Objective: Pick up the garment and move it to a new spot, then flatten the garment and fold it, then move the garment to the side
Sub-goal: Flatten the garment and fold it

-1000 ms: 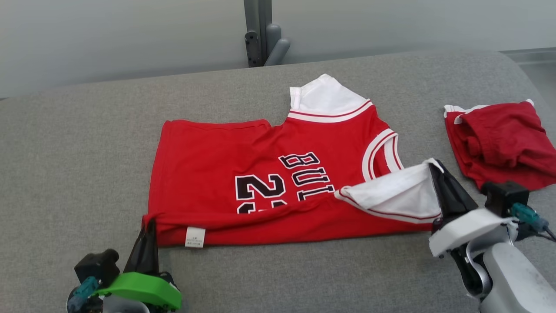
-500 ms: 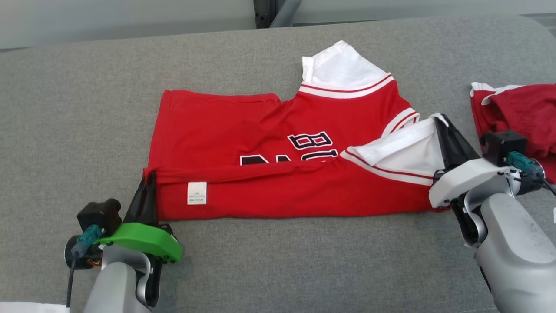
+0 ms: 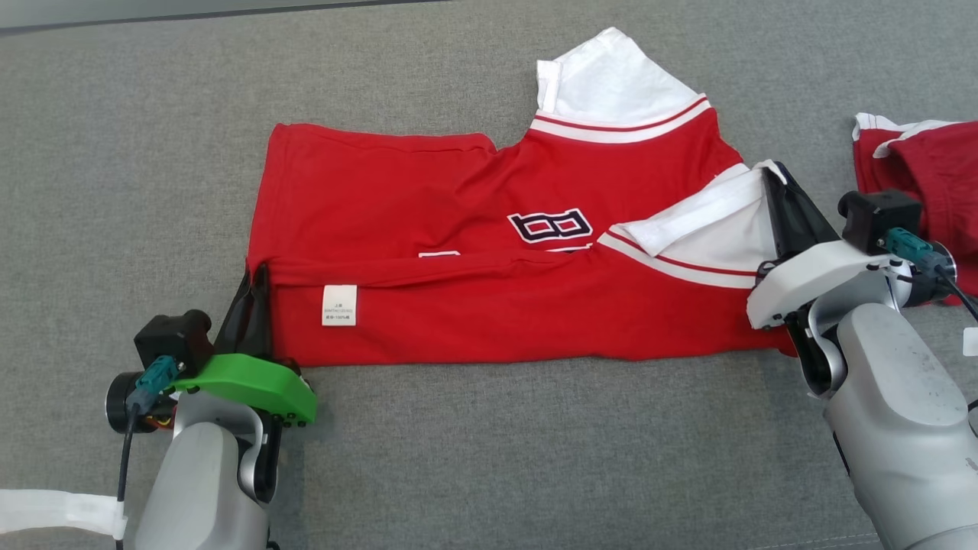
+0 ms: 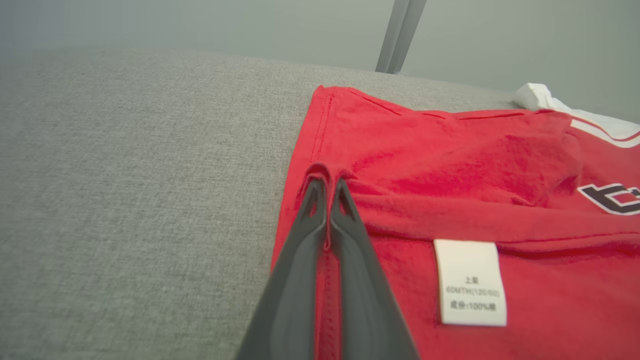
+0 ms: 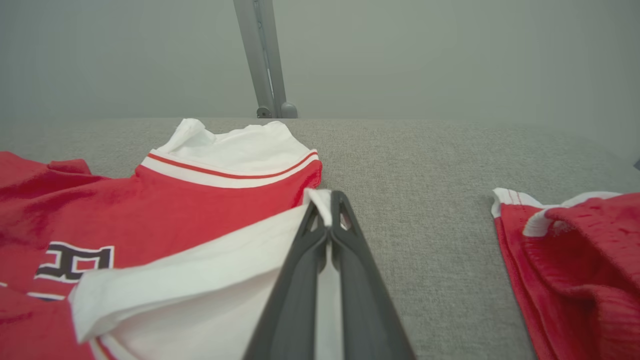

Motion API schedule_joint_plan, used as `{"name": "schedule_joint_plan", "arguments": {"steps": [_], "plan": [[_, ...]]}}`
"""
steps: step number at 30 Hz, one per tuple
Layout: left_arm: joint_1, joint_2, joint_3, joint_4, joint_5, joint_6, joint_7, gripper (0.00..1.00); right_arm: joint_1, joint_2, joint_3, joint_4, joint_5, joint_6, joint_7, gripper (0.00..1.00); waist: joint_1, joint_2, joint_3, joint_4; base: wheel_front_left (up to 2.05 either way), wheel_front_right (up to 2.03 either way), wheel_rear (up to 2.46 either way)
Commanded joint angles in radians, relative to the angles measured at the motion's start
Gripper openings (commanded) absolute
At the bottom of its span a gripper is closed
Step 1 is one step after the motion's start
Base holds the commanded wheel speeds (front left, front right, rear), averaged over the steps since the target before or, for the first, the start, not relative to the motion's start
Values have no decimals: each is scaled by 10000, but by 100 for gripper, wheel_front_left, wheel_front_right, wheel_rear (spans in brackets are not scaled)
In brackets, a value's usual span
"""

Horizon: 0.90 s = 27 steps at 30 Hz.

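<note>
The left gripper (image 3: 257, 276) is clamped shut on the hem corner of the red sleeveless basketball jersey with white trim and black lettering (image 3: 458, 191). In the left wrist view a pinch of red cloth bunches right at its fingertips (image 4: 327, 186). Just right of that gripper, the small white care label (image 3: 339, 305) faces up on the turned-over flap, so the inner side of the near edge is showing. A second ago this flap was a narrow strip and the black numeral and several letters were readable beyond it. Now the flap reaches much farther away from both grippers and only a single "B" peeks out past its crease. The head camera has also tipped down, so the shift of the whole picture is not the cloth's doing. Farther right, the right gripper (image 3: 769, 173) is closed on the white-lined shoulder strap, which drapes back toward the lettering from its tips (image 5: 330, 197). Beyond that gripper's outer side, well apart, lies a crumpled second red garment with white trim (image 3: 924, 176) on the grey woven cushion (image 3: 535, 458). The lengthwise fold looks roughly half carried, and both corners likely need to travel on to the far edge.
</note>
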Motion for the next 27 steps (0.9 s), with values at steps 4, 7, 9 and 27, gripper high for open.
{"name": "schedule_joint_plan", "arguments": {"steps": [4, 7, 9, 27], "plan": [[-297, 15, 37, -36, 100, 27, 1, 47, -252, 142, -188, 50, -50, -19, -28, 85, 0, 99, 83, -17, 0, 0, 0], [-306, 19, 129, -152, 57, 27, 1, 100, -294, 181, -336, -125, -49, -18, -30, 100, 0, 99, 64, -12, 0, 0, 0], [-200, 18, 215, -301, 168, 52, 1, 100, -230, 205, -512, -437, -55, -18, -30, 100, 0, 99, 8, -12, 0, 0, 0], [2108, 18, 15, -1047, 81, 470, 1, 100, 3490, 269, -237, -1369, 929, -18, -28, 100, 0, 99, -977, -180, 0, 0, 0]]}}
